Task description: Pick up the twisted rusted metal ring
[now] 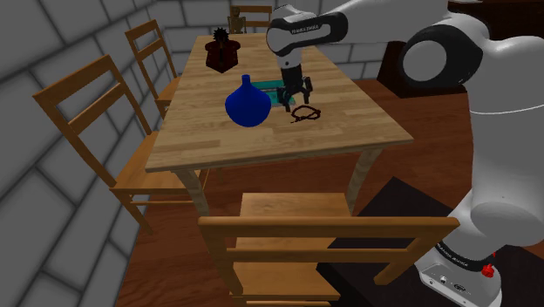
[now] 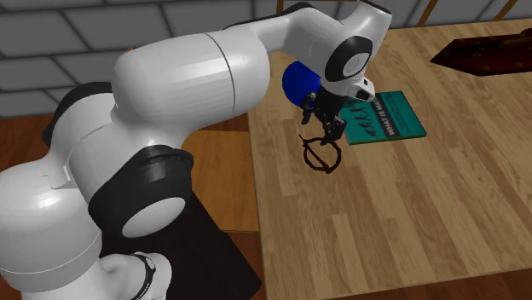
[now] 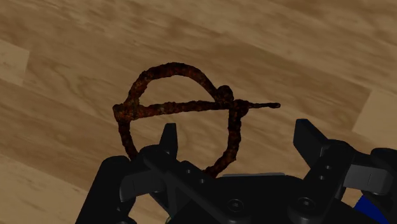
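Observation:
The twisted rusted ring, a dark brown loop crossed by a straight pin, lies flat on the wooden table. My black gripper hangs just above it, open, the fingers well apart. One side of the loop passes between the fingers, and neither finger touches it. In the shoulder view the gripper points down at the ring near the table's middle. In the second exterior view the ring lies just below the gripper.
A blue round vase stands close beside the gripper, and a teal book lies just behind the ring. A dark red-brown object sits at the table's far end. Wooden chairs line the shoulder view's left, another at the near edge.

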You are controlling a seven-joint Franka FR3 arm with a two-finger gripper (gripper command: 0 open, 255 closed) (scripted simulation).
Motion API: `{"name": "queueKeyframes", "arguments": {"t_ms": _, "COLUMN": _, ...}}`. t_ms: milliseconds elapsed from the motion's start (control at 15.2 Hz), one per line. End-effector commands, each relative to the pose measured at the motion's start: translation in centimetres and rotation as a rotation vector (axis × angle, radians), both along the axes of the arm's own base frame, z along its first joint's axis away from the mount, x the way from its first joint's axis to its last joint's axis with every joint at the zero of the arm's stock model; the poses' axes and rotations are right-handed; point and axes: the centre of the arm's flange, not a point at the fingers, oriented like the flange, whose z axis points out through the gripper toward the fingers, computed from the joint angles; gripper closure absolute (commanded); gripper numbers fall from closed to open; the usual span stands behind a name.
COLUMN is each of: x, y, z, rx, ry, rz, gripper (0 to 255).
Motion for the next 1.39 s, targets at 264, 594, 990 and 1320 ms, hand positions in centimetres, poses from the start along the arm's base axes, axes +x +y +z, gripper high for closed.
{"name": "queueKeyframes", "arguments": {"t_ms": 264, "x": 1.2, "y": 0.0, "z": -2.9, "rx": -0.008, "ry": 0.006, "rz": -0.007, "gripper": 0}}
{"name": "queueKeyframes", "arguments": {"t_ms": 594, "x": 1.2, "y": 0.0, "z": -4.8, "rx": -0.008, "ry": 0.006, "rz": -0.007, "gripper": 0}}
{"name": "queueKeyframes", "arguments": {"t_ms": 990, "x": 1.3, "y": 0.3, "z": -4.7, "rx": -0.008, "ry": 0.006, "rz": -0.007, "gripper": 255}}
{"name": "queueKeyframes", "arguments": {"t_ms": 1320, "x": 1.2, "y": 0.0, "z": -4.3, "rx": -0.008, "ry": 0.006, "rz": -0.007, "gripper": 255}}
